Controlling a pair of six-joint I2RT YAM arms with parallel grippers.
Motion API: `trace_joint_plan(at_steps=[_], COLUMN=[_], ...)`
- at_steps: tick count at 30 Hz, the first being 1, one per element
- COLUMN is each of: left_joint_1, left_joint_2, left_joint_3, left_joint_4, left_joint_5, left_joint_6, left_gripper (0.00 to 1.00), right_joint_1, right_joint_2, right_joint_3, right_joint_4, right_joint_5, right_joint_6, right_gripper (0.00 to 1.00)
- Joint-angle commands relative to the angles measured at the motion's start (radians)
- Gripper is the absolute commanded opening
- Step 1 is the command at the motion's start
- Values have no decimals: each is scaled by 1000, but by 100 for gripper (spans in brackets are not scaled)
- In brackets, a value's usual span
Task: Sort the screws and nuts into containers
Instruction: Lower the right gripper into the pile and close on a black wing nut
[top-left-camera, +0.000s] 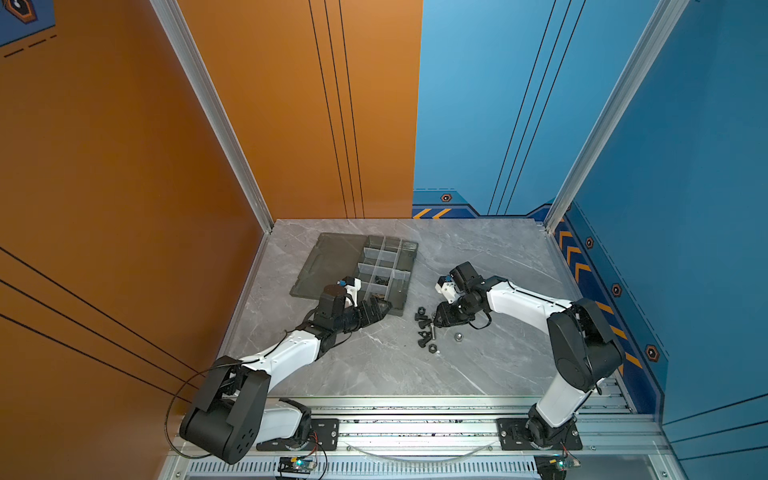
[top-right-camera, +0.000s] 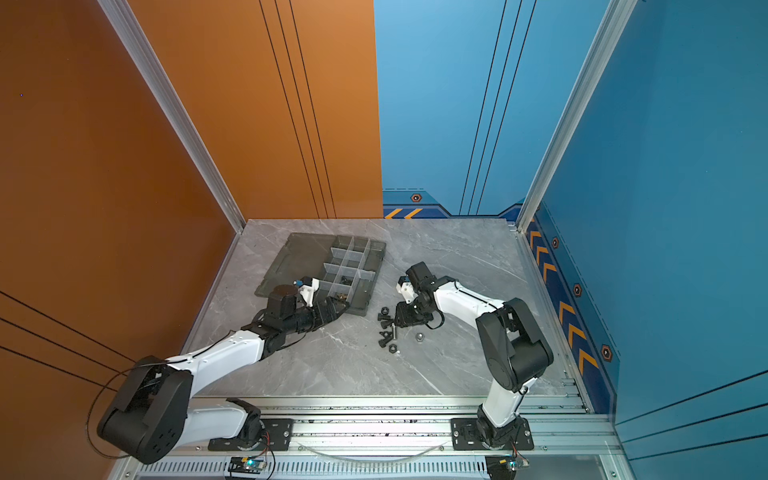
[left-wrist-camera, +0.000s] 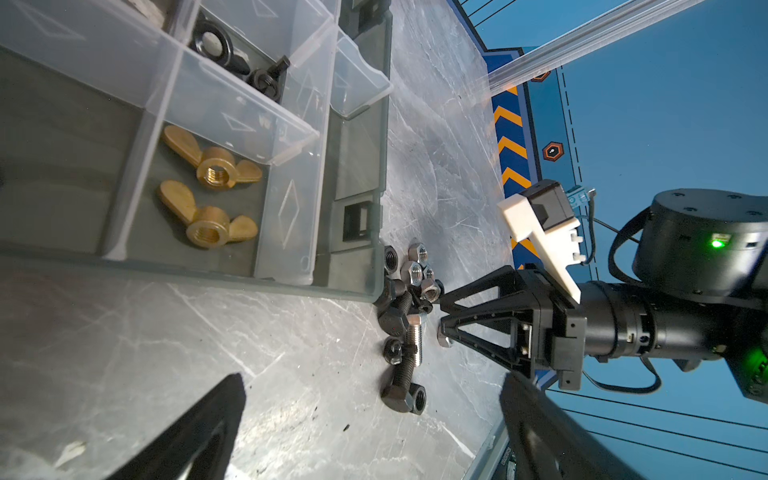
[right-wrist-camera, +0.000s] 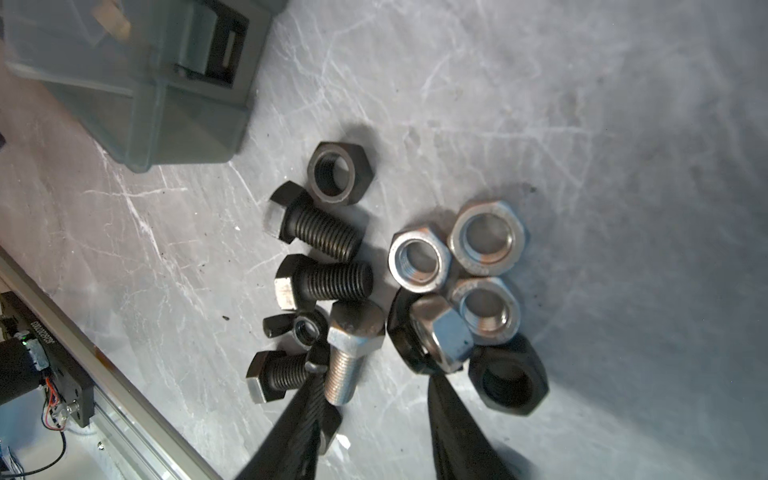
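Note:
Loose screws and nuts lie in a pile (top-left-camera: 428, 328) (top-right-camera: 388, 328) beside the tray's near corner. My right gripper (right-wrist-camera: 374, 376) (top-left-camera: 436, 320) (top-right-camera: 395, 322) is down at the pile, open. The silver screw (right-wrist-camera: 347, 357) lies between its fingers, against one of them. Around it are black screws (right-wrist-camera: 324, 280), silver nuts (right-wrist-camera: 419, 259) and black nuts (right-wrist-camera: 338, 172). My left gripper (left-wrist-camera: 370, 436) (top-left-camera: 380, 309) (top-right-camera: 336, 309) hangs wide open and empty over the tray's near end. In the tray's containers, one cell (left-wrist-camera: 124, 199) holds two brass wing nuts (left-wrist-camera: 212, 166). Another holds black parts (left-wrist-camera: 232, 54).
The dark grey tray (top-left-camera: 409, 274) (top-right-camera: 376, 270) lies at the back left with its flat lid (top-left-camera: 328, 262) folded open to the left. One silver nut (top-left-camera: 458, 336) (top-right-camera: 419, 336) sits apart, right of the pile. Walls close the left, back and right sides.

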Motion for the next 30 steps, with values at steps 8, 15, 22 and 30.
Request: trace_joint_plan(at_steps=[8,15,22,30], left_joint_1=[-9,-9,-8,-8], left_joint_2=[17,17,17,25], left_joint_3=[19,19,17,22], left_joint_4=[23,24,25,27], left_joint_5=[-17,-18,-18,-16], left_joint_6=[-1,-1,-1,-3], left_gripper=[98,98,98,98], right_joint_1=[-16,-17,-26,-32], right_joint_2=[49,82,109,106], right_joint_3=[37,53,94,55], right_joint_4=[-9,5,-13,-14], right_joint_5=[6,16,6,-57], right_joint_6=[-48,-55,-71,-82], right_gripper=[42,42,40,39])
